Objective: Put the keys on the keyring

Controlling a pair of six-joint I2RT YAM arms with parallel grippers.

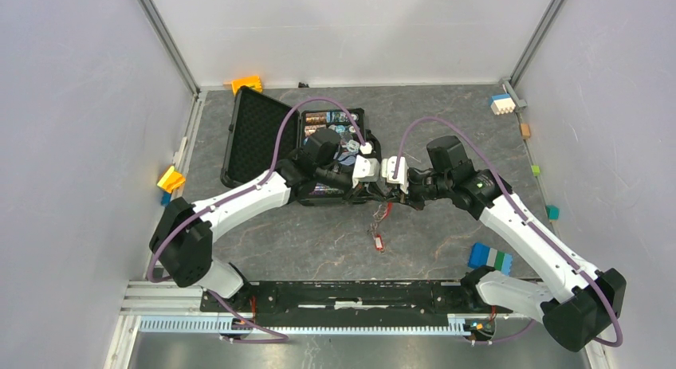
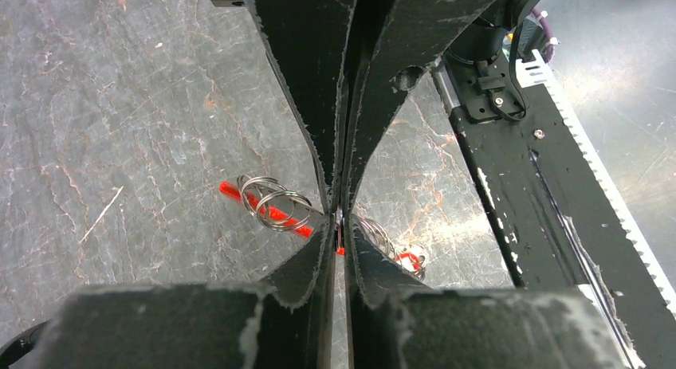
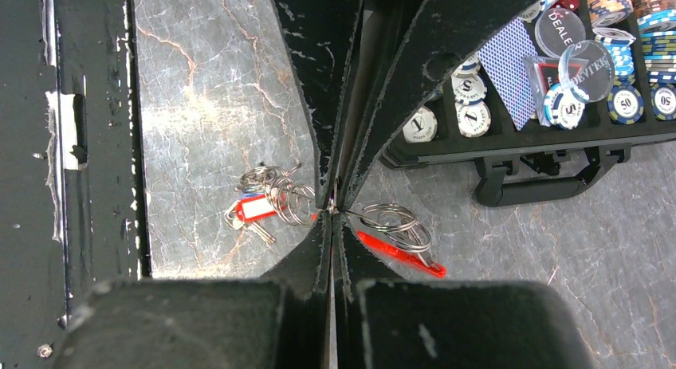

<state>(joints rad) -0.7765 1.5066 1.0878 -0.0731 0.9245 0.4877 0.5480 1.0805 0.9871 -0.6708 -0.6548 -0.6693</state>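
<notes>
My two grippers meet tip to tip above the table, left gripper (image 1: 381, 192) and right gripper (image 1: 396, 195); both are shut. The keyring (image 3: 396, 223) is a set of silvery wire rings with a long red tag (image 3: 402, 256); its wire runs into my right gripper (image 3: 333, 213). It also shows in the left wrist view (image 2: 275, 202). The keys (image 3: 249, 217), silvery with a red head and a blue one, hang on more rings whose wire runs into my left gripper (image 2: 340, 225). They show partly hidden in the left wrist view (image 2: 408, 261). The bundle dangles below the tips (image 1: 380, 216).
An open black case (image 1: 259, 134) of poker chips (image 3: 630, 34) and cards lies just behind the grippers. The black base rail (image 1: 359, 293) runs along the near edge. A blue and green block (image 1: 489, 257) sits at the near right, and small coloured blocks line the walls.
</notes>
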